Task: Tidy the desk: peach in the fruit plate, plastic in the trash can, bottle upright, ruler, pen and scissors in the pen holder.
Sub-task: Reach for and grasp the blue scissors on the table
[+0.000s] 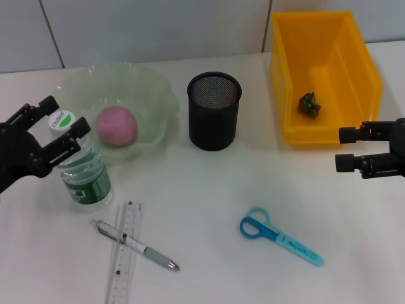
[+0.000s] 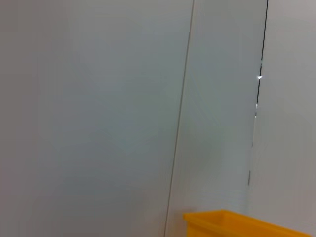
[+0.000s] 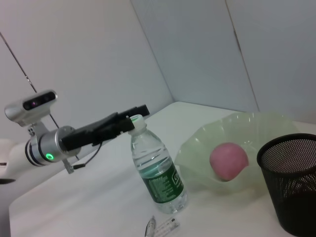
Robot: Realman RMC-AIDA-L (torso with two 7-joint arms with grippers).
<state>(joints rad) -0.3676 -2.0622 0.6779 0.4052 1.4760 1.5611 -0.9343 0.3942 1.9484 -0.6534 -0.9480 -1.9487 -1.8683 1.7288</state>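
Note:
The clear bottle [image 1: 83,172] [image 3: 158,173] stands upright with a white cap, just left of the pale green fruit plate [image 1: 155,95] [image 3: 197,148]. My left gripper [image 1: 61,125] [image 3: 134,114] is open, its fingers on either side of the cap. The pink peach [image 1: 116,125] [image 3: 228,160] lies in the plate. A crumpled green plastic [image 1: 308,104] sits inside the yellow trash can [image 1: 288,82] [image 2: 232,223]. Near the front lie the ruler [image 1: 124,259], the pen [image 1: 140,247] across it, and the blue scissors [image 1: 278,235]. The black mesh pen holder [image 1: 214,111] [image 3: 291,173] stands mid-table. My right gripper [image 1: 345,149] is open and holds nothing, beside the can's front right.
A grey panelled wall runs behind the white table [image 1: 215,190]. The ruler and pen lie close in front of the bottle.

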